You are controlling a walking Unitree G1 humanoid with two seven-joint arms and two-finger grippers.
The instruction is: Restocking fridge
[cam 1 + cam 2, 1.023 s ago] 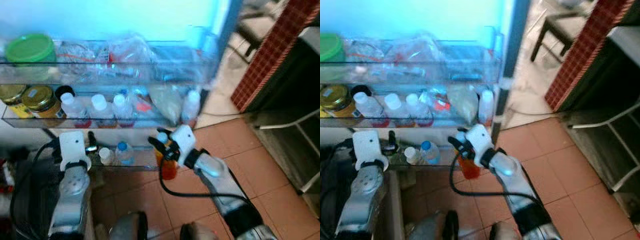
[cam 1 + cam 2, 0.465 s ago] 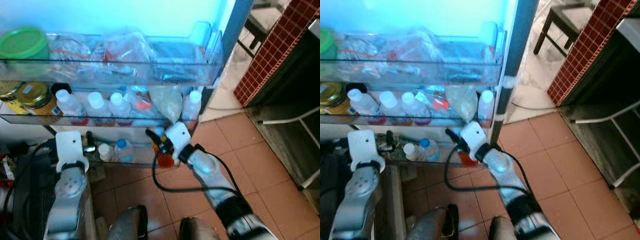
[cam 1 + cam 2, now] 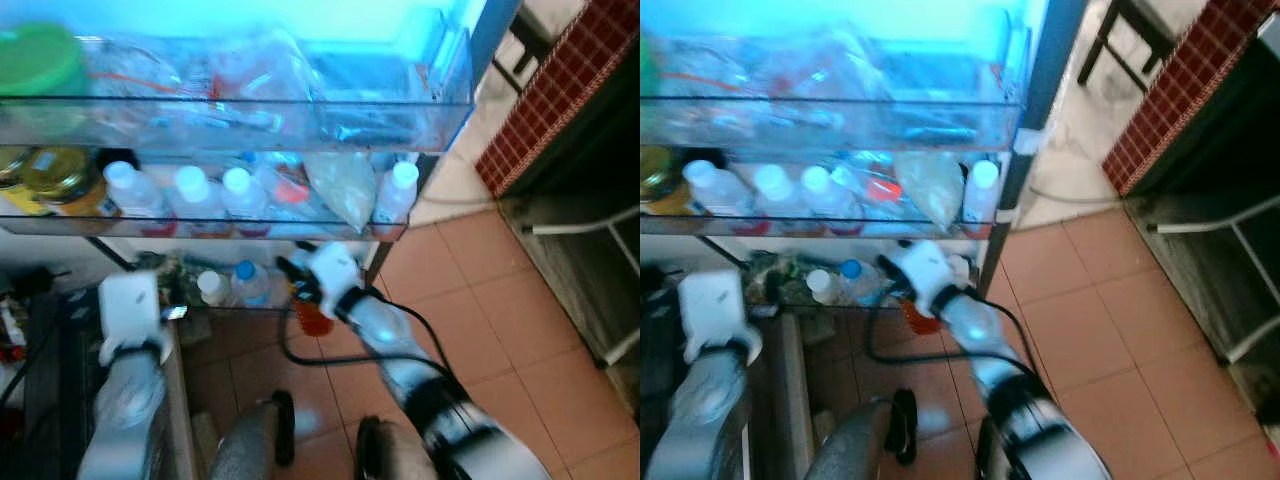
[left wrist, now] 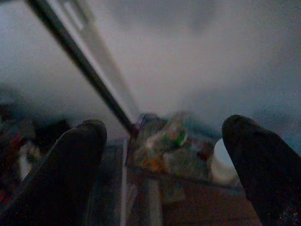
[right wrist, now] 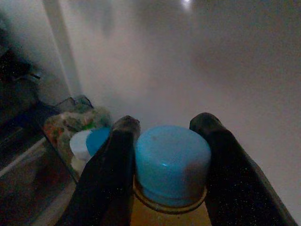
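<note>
My right gripper (image 5: 165,128) is shut on the neck of an orange bottle (image 3: 314,318) with a blue cap (image 5: 172,162). It holds the bottle upright at the right end of the fridge door's lowest shelf (image 3: 270,306). A white-capped bottle (image 3: 210,287) and a blue-capped bottle (image 3: 246,283) stand in that shelf just left of it. My left gripper (image 4: 164,125) is open with nothing between its fingers. It hovers at the shelf's left end, facing a crumpled bag (image 4: 171,146).
The middle door shelf (image 3: 200,230) carries several white-capped bottles, a bag and jars (image 3: 62,178). The top shelf (image 3: 240,110) holds bags and a green lid (image 3: 40,62). Terracotta floor tiles (image 3: 470,320) spread to the right, up to a red-tiled counter (image 3: 560,90) and a white rack (image 3: 600,290).
The camera has moved closer to the door and tilted. My right gripper has carried the orange bottle left and inward, up to the lowest shelf. The left gripper has stayed open.
</note>
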